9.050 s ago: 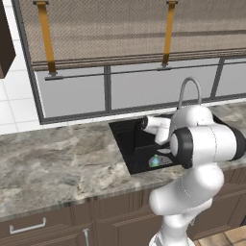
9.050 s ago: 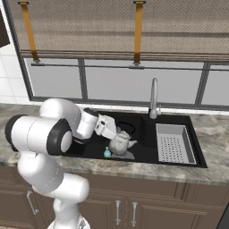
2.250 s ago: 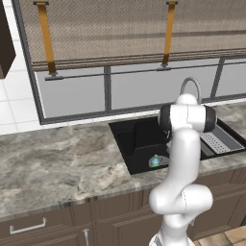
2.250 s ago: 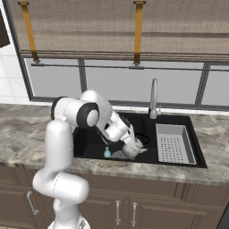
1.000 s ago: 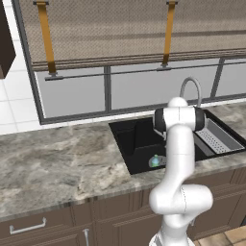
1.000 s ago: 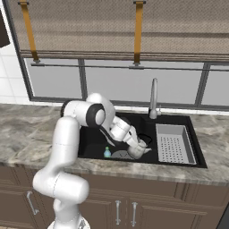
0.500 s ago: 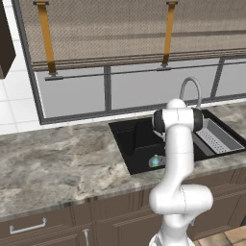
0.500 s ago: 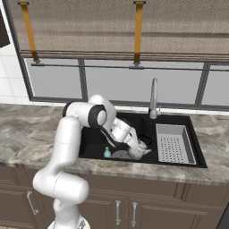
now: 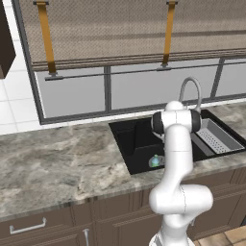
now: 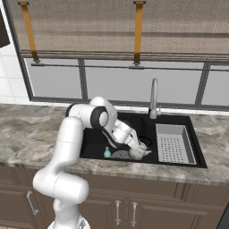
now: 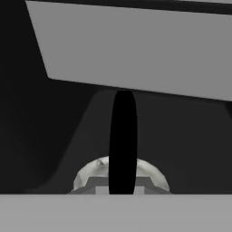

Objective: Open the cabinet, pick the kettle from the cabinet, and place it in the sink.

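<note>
We've got pincer (image 10: 139, 148) pinching kettle (image 10: 138, 153) handle low in sink (image 10: 179, 162); risk: tips over w/ early release.

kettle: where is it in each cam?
Left base view: hidden behind the arm; the sink sits centre right.
Right base view: kettle just right of centre, low in the basin, left of the grey strainer tray.
Hand view: kettle bottom centre, black handle upright.
Shared landmark: tap.
</note>
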Robot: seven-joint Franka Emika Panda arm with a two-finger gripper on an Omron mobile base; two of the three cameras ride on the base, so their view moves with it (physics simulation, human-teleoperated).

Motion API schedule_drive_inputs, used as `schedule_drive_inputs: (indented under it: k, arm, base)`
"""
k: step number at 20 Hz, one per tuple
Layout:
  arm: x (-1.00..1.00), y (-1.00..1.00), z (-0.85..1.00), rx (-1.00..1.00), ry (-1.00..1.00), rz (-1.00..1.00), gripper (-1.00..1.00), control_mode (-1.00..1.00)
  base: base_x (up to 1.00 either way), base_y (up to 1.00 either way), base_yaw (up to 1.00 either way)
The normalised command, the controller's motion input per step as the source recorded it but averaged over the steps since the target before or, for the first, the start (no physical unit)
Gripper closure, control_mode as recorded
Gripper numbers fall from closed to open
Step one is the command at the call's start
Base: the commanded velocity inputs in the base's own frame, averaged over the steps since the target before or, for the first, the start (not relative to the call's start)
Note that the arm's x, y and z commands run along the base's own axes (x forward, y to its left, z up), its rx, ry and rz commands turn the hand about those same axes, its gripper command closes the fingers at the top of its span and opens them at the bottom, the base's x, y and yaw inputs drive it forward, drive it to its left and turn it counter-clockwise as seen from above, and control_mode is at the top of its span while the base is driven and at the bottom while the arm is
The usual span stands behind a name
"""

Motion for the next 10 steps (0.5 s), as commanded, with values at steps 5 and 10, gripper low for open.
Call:
schedule_drive_inputs:
  k: [5, 10]
  arm:
    - [0.14, -0.01, -0.14, 0.00, 0.00, 0.00, 1.00, -1.00]
    - [0.06, -0.01, -0.17, 0.00, 0.00, 0.00, 1.00, -1.00]
  base:
    - [0.00, 0.00, 0.00]
    - [0.00, 0.00, 0.00]
